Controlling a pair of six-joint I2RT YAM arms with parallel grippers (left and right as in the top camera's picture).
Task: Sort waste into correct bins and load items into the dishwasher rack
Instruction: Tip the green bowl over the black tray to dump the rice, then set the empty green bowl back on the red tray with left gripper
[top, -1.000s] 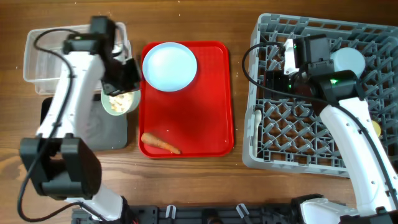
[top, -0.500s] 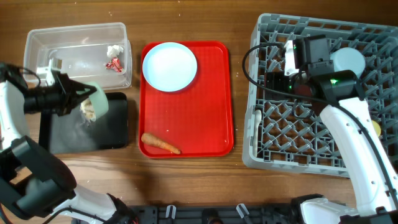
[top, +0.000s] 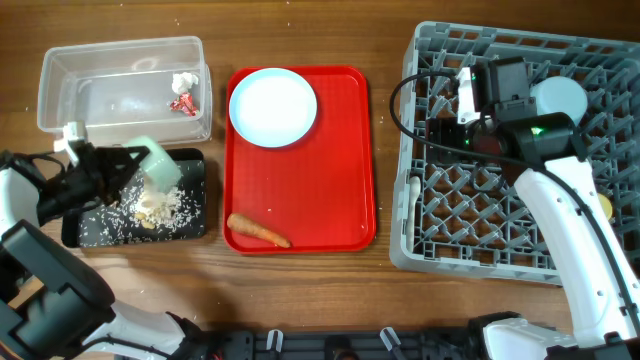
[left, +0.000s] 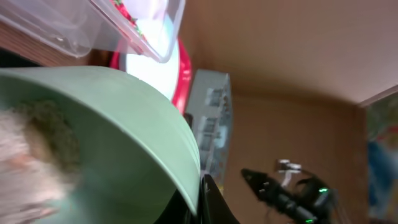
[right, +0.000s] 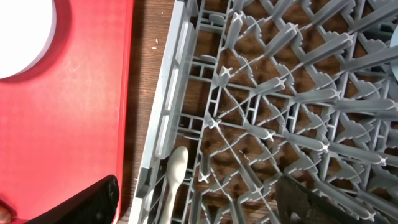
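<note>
Over black tray (top: 192, 222), left hand (top: 133, 166) clamped on green bowl (top: 161, 170) dumps rice (top: 156, 208); wrapper (top: 183, 101) binned, carrot (top: 258, 231), plate (top: 272, 106) pending; right hand (right: 199, 199) apart, empty.

In the left wrist view the pale green bowl (left: 112, 137) runs off the left and lower edges, the food scraps (left: 34, 149) in it a blur; both fingers of the left tool (top: 130, 166) show; in the right wrist view the lower edge cuts the handle of the white spoon (right: 176, 165) and leaves the right tool (right: 199, 208) as two dark corners; overhead, the right arm (top: 560, 200) partly covers the light blue bowl (top: 562, 96).
</note>
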